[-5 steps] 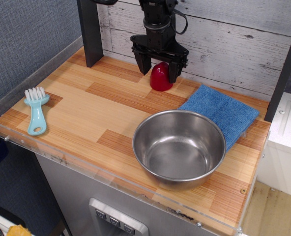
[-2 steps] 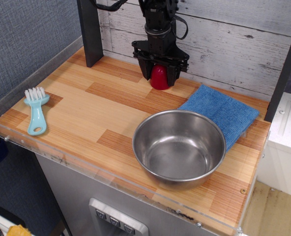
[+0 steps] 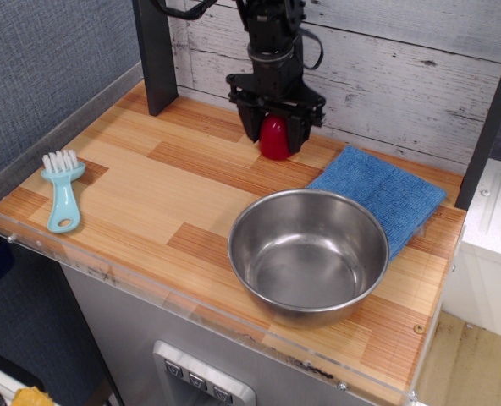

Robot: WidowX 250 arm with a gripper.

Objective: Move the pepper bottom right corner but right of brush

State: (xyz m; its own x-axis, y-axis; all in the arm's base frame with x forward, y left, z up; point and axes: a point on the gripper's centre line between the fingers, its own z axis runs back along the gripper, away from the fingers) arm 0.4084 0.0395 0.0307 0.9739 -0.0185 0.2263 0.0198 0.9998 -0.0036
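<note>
The dark-red pepper (image 3: 274, 141) stands on the wooden table (image 3: 149, 194) at the back, near the wall. My gripper (image 3: 274, 134) comes down over it from above, its black fingers (image 3: 252, 123) pressed against the pepper's left and right sides; only the lower part of the pepper shows between them. The pepper's base looks to be at the table surface. The light-blue brush (image 3: 63, 191) lies at the front left corner, white bristles pointing away, far from the gripper.
A steel bowl (image 3: 237, 245) stands at the front right. A blue cloth (image 3: 388, 193) lies behind it at the right. A black post (image 3: 155, 52) stands at the back left. A clear plastic rim (image 3: 149, 283) edges the table.
The fingers, wide open around the pepper a second ago, have closed in against its sides. The pepper, brush and bowl stay in place.
</note>
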